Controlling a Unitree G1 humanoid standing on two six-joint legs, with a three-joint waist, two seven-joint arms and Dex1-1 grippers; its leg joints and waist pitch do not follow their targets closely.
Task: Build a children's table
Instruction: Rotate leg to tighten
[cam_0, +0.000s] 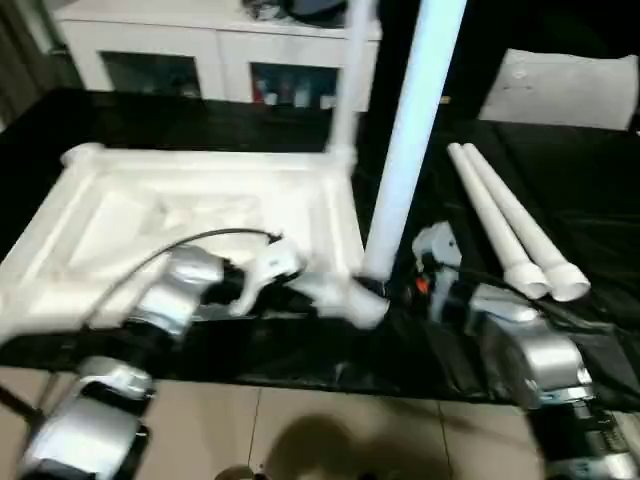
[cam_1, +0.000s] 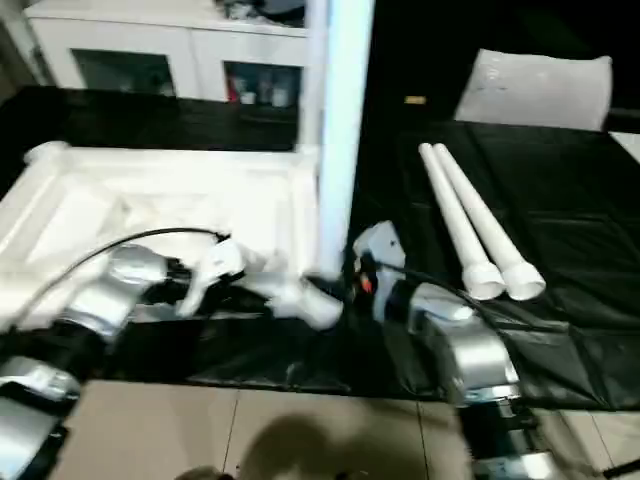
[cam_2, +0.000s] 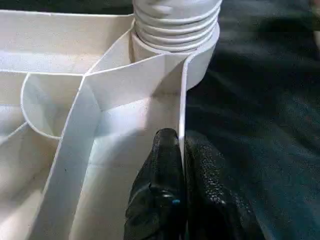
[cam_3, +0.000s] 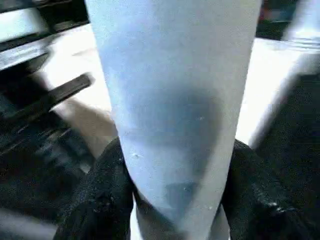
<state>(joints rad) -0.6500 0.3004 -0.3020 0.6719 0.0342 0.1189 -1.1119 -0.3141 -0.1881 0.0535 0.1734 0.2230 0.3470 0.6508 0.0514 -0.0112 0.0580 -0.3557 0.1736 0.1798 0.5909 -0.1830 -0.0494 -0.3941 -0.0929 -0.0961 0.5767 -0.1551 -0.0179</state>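
Left gripper (cam_2: 180, 165): pinching tabletop (cam_0: 200, 215) rim closed.
Right gripper (cam_3: 175, 200): clasping upright leg (cam_0: 405, 150).
Risk: leg is tilting, possibly cross-threading in near corner socket (cam_2: 175, 50).

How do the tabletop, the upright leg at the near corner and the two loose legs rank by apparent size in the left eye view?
1. Tabletop, largest.
2. Upright leg at the near corner, though closeness to the camera enlarges it.
3. The two loose legs on the black cloth look alike; no ranking between them.

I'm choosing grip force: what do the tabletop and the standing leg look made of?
Tabletop: likely moulded white plastic, thin ribs and rim, slight sheen. Standing leg: apparently smooth white plastic tube, ridged at its socket end.
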